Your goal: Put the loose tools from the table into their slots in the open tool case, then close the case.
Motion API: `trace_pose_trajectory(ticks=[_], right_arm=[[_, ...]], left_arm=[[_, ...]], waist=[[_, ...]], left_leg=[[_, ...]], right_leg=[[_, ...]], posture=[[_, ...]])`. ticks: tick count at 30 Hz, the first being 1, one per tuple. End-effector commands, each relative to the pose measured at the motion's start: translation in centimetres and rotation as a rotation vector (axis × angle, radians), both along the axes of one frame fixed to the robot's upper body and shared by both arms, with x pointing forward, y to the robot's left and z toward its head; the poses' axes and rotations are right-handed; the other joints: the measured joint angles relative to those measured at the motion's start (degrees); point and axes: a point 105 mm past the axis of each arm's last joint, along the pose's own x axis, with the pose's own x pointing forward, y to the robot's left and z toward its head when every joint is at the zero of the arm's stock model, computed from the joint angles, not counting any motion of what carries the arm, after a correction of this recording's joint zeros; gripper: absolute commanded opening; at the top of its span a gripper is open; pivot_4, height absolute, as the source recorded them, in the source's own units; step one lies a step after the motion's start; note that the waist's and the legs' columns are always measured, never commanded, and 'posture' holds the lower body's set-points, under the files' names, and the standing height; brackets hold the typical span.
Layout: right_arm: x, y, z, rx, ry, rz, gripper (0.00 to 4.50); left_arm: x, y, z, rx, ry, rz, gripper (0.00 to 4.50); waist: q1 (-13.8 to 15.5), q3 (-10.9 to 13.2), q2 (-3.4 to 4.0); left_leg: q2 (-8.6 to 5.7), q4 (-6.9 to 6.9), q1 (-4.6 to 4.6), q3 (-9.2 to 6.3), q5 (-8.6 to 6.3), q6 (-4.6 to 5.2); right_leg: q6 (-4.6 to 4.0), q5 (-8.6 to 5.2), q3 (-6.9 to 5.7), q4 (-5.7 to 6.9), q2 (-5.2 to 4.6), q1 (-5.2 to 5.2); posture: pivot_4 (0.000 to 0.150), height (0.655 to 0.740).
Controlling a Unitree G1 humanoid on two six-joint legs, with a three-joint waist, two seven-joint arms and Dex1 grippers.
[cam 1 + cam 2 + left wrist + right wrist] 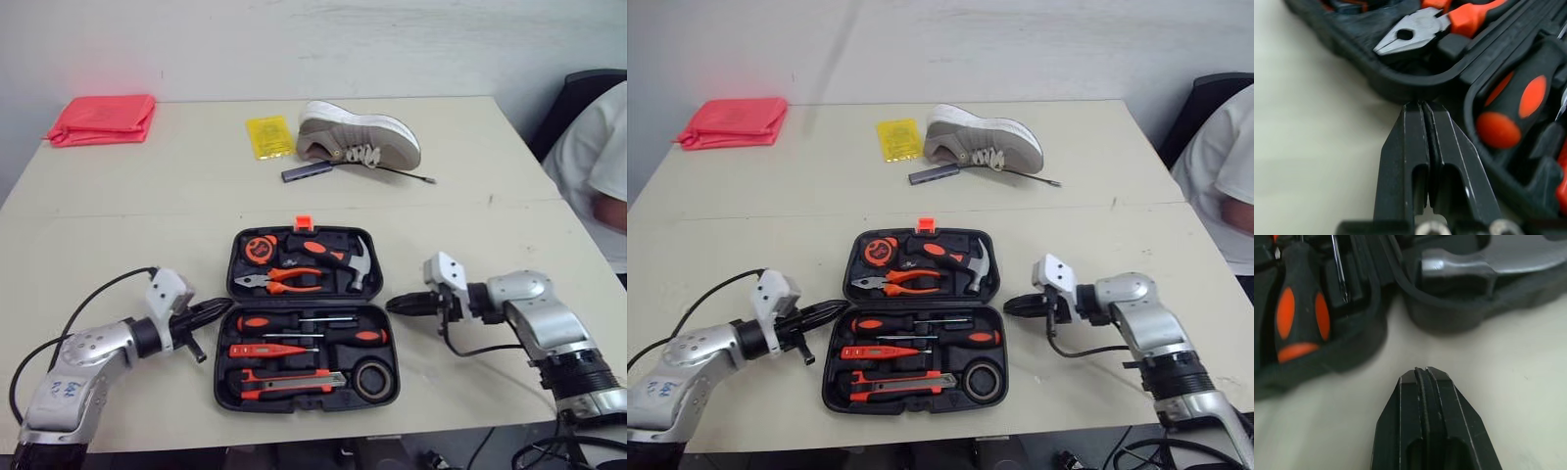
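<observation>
Closing looks to be the step in hand, judging by how full the case is.

Head view: the open tool case (223, 352) lies near the front of the tabletop (147, 215). Every moulded slot I can make out is filled, among them the tape measure (260, 249), utility knife (289, 380) and roll of black tape (373, 379). I see no loose tool beside the case. The left hand (225, 306) and right hand (394, 305) flank the case at its hinge line, each with fingers pressed together and holding nothing. Farther back lie a grey sneaker (358, 137), a yellow packet (269, 135), a small grey adapter (307, 172) and a folded red cloth (103, 118). A person's white sleeve (593, 181) shows at the right edge.

Left wrist view: the closed fingertips sit at the case rim, touching it or nearly so, where the two halves meet. The pliers (1410, 36) and a black-and-orange screwdriver handle (1518, 107) lie seated just beyond.

Right wrist view: a strip of bare tabletop separates the closed tip from the case, with the hammer head (1488, 264) resting in its recess.

By my reckoning, the next move calls for getting under the far half's edge. That half would then swing over the hinge evenly from both sides, and the orange latch (303, 223) would be pressed home.

No brand or writing can be read; the packet's print is too small.
</observation>
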Motion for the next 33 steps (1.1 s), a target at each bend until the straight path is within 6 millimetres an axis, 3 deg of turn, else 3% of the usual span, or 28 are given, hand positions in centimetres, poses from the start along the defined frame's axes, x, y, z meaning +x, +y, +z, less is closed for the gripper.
trace_pose_trajectory(ticks=[1,12,17,18,20,24,26,28,30,33], right_arm=[[0.7,1.1,1.2,0.023,-0.026,-0.018,0.0],[3.0,1.4,2.1,0.007,-0.086,-0.1,0.0],[2.3,0.3,2.0,-0.022,-0.009,-0.099,0.0],[2.6,-0.4,2.6,-0.017,-0.024,-0.146,0.0],[2.6,-1.5,3.5,-0.017,-0.017,-0.185,0.68],[3.4,-3.7,6.4,0.086,0.052,-0.395,2.51],[2.9,-4.5,6.8,0.017,0.22,-0.515,3.59],[1.5,-3.4,7.9,0.053,0.385,-0.493,4.5],[0.9,-2.5,8.7,0.073,0.502,-0.504,4.5],[1.7,-1.7,8.3,0.031,0.56,-0.596,4.5]], left_arm=[[0.3,-0.8,0.5,0.007,-0.023,-0.037,0.02],[2.6,-0.6,-0.1,0.029,-0.051,0.006,0.02],[2.3,1.4,0.0,0.041,-0.054,0.065,0.02],[2.0,2.4,0.5,0.05,-0.071,0.096,0.26],[1.4,4.0,1.5,0.046,-0.107,0.141,0.82],[-0.2,6.4,4.3,0.027,-0.167,0.2,2.61],[-0.4,6.7,6.2,-0.049,-0.131,0.244,3.56],[-0.4,5.8,7.3,-0.118,-0.037,0.25,4.49],[-0.7,4.1,7.9,-0.2,0.084,0.202,4.49],[0.4,2.8,8.3,-0.227,0.188,0.223,4.49]], waist=[[0.1,0.0,0.0],[0.2,0.0,0.02],[0.1,0.0,0.02],[0.1,0.0,0.02],[0.0,0.0,0.02],[0.1,0.0,0.02],[0.1,0.0,0.05],[0.3,0.0,0.05],[0.3,0.0,0.05],[0.2,0.0,0.01]], left_leg=[[0.0,0.0,0.0,-0.01,0.0,0.01],[-0.1,0.02,-0.06,0.0,0.06,0.12],[-0.08,0.01,-0.09,0.0,0.06,0.11],[-0.07,0.0,-0.09,0.01,0.06,0.11],[-0.03,-0.01,-0.11,0.03,0.05,0.09],[-0.03,0.02,-0.67,0.05,0.09,0.07],[-0.03,0.12,-0.95,-0.08,0.11,0.06],[-0.13,0.15,-1.14,-0.11,0.16,0.15],[-0.15,0.14,-1.18,-0.19,0.19,0.16],[-0.2,0.15,-1.17,-0.22,0.23,0.18]], right_leg=[[0.0,0.0,0.0,0.01,-0.03,0.0],[0.09,0.06,0.0,-0.01,-0.14,-0.01],[0.1,0.06,-0.01,-0.01,-0.12,-0.04],[0.1,0.06,0.0,-0.02,-0.12,-0.05],[0.1,0.06,0.01,-0.03,-0.13,-0.08],[0.09,0.06,0.03,0.06,-0.18,-0.67],[0.08,0.06,-0.05,0.1,-0.2,-0.88],[0.07,0.07,-0.01,0.25,-0.34,-1.16],[0.03,0.09,-0.05,0.3,-0.34,-1.21],[0.0,0.11,-0.03,0.39,-0.31,-1.2]], posture=[[0.15,0.74],[0.15,0.74],[0.15,0.74],[0.15,0.74],[0.15,0.74],[0.15,0.74],[0.15,0.74],[0.15,0.74],[0.15,0.74],[0.15,0.74]])
